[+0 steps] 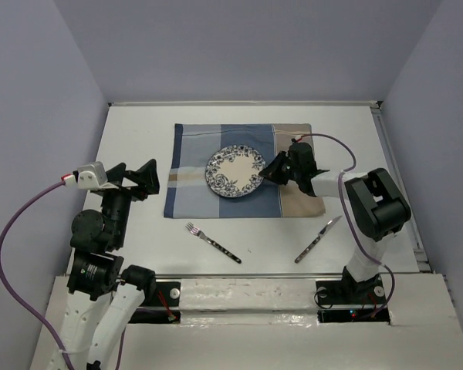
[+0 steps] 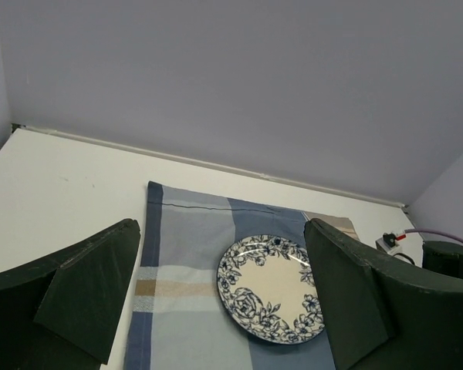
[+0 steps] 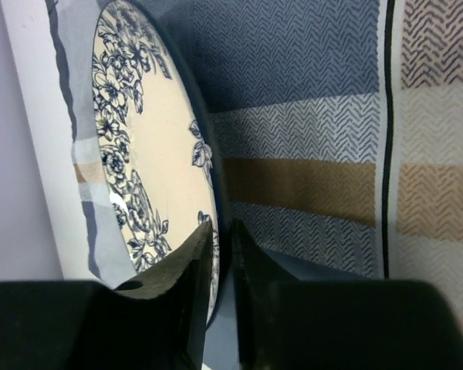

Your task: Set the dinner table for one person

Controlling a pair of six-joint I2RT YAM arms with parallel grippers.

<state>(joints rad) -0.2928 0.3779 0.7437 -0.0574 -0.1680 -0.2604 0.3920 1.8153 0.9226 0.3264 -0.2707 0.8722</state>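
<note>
Hovering over the dinner table (image 1: 131, 131) at left, left gripper (image 1: 145, 182) holding jaws spread wide, fork (image 1: 213, 241) lying near the cloth (image 1: 193, 154), plate (image 1: 233, 171) sitting on the cloth, right gripper (image 1: 266, 174) straddling its right rim, jaws nearly together, pinch unconfirmable, knife (image 1: 318, 240) lying rightmost.

Lab test booth: bare lilac walls (image 1: 239, 46) enclose the white dinner table (image 1: 139, 139).
</note>
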